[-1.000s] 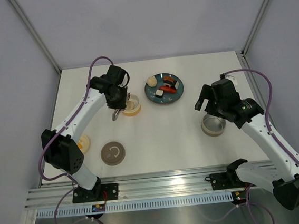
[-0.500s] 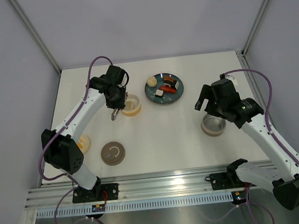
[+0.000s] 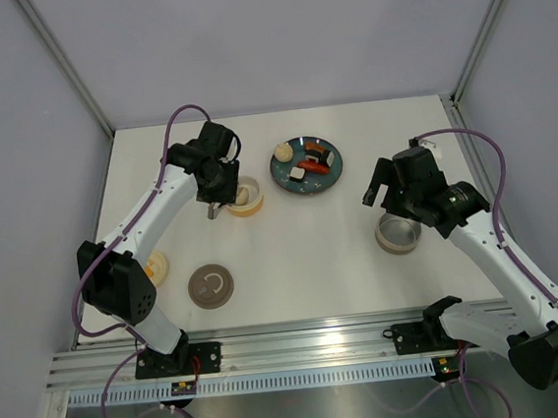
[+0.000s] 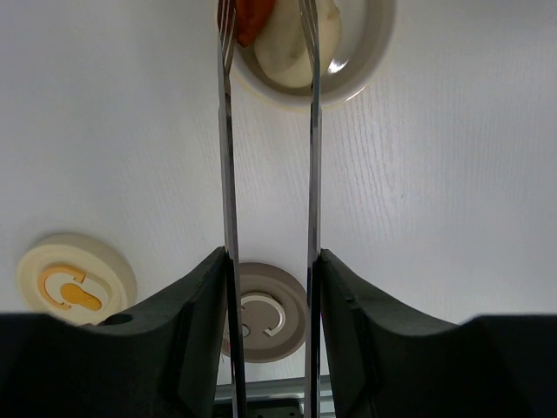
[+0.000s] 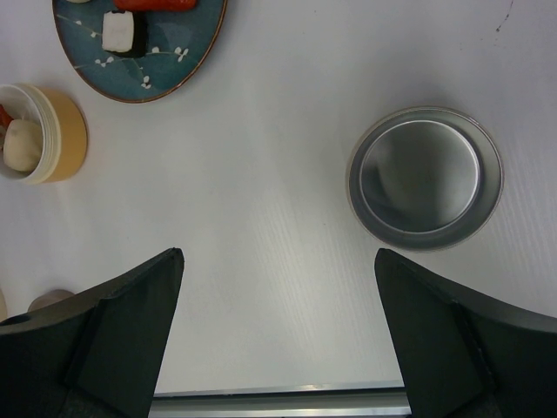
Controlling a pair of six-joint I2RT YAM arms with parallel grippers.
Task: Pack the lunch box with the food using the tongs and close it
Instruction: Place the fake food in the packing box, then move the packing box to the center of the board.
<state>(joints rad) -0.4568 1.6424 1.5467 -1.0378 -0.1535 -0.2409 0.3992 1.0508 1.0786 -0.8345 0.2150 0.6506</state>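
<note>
Tongs (image 4: 228, 174): slim silver arms, near parallel, pinched between left fingers (image 4: 187, 331); right fingers (image 5: 122, 322) spread wide. White tabletop (image 3: 303, 256), pale grey walls (image 3: 272, 32).

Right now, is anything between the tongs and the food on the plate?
Nothing visible is. The tongs hang over the cream bowl, and only bare table lies between it and the teal plate of food.

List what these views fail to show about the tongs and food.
Left wrist view: tips of slim silver tongs pass the top edge; contact with red-orange sausage unclear.
Top view: left gripper hides part of the round cream container.
Right wrist view: top edge crops the round teal plate.
</note>
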